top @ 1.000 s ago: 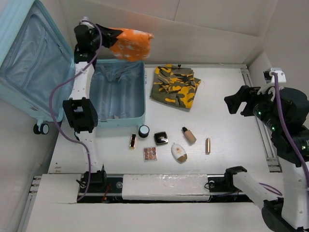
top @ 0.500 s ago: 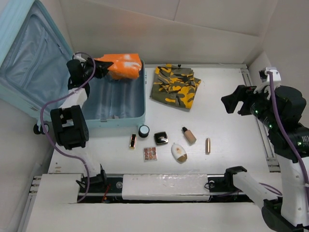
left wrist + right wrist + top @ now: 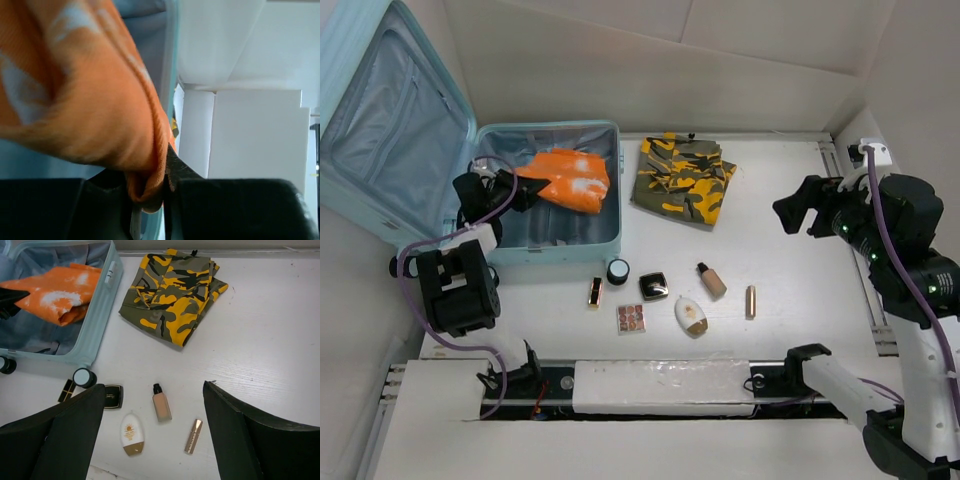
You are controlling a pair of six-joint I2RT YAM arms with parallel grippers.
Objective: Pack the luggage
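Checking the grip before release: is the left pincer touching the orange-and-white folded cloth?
Touching. The left wrist view shows the orange-and-white folded cloth pinched inside the left pincer.

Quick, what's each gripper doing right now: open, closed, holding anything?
Left gripper: closed, holding the orange tie-dye garment.
Right gripper: open, holding nothing.

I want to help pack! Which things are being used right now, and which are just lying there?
In use: luggage, orange cloth held in its open half, left gripper shut on the cloth.

Lying untouched: camouflage clothes, round jar, black compact, makeup palette, foundation bottle, white tube, gold stick, red-black stick.
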